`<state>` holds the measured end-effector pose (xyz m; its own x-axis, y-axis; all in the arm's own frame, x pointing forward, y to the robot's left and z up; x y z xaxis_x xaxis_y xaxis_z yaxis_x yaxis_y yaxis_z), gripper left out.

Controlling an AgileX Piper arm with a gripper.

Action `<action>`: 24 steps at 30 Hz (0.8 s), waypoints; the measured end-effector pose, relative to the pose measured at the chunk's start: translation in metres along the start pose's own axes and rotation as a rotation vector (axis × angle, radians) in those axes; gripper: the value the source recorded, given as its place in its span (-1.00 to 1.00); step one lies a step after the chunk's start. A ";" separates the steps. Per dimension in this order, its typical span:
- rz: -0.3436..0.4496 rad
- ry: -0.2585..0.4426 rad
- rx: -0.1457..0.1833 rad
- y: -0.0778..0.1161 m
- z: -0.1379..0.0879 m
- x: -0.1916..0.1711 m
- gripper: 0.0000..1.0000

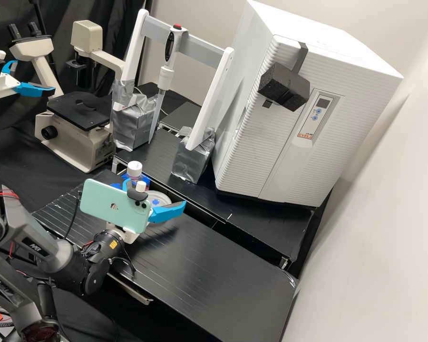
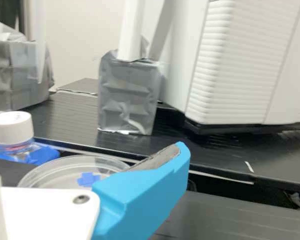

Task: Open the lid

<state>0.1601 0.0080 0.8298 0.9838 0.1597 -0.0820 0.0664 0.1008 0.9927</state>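
Over the front bench, my gripper (image 1: pixel 156 192) stands open, its blue fingers wide apart, behind a mint-green phone. Beyond it, partly covered, is a clear round dish with its lid (image 1: pixel 163 197), marked by a blue cross. In the wrist view the gripper (image 2: pixel 142 195) shows one blue finger, in front of the dish lid (image 2: pixel 60 172). Beside the dish, a bottle with a white cap (image 1: pixel 134 168) stands upright at a blue holder; the wrist view has this white cap (image 2: pixel 12 127) too. Nothing is seen held between the fingers. Whether a finger touches the dish, I cannot tell.
A white pipette stand (image 1: pixel 209 99) with foil-wrapped feet (image 1: pixel 192 159) rises behind, on the rear bench section. Right of it is a large white cabinet (image 1: pixel 290 118). A microscope (image 1: pixel 76 133) is at the back left. A gap runs between the bench sections.
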 end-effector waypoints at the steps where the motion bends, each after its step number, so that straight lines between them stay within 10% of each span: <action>1: -0.004 0.002 -0.002 0.000 0.000 0.000 1.00; 13: -0.036 -0.019 0.025 -0.005 0.006 0.002 1.00; 14: -0.034 -0.021 0.025 -0.004 0.006 0.002 -1.00; 24: -0.032 -0.024 0.025 -0.004 0.007 0.002 -1.00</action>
<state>0.1626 0.0014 0.8262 0.9848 0.1329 -0.1118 0.1016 0.0810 0.9915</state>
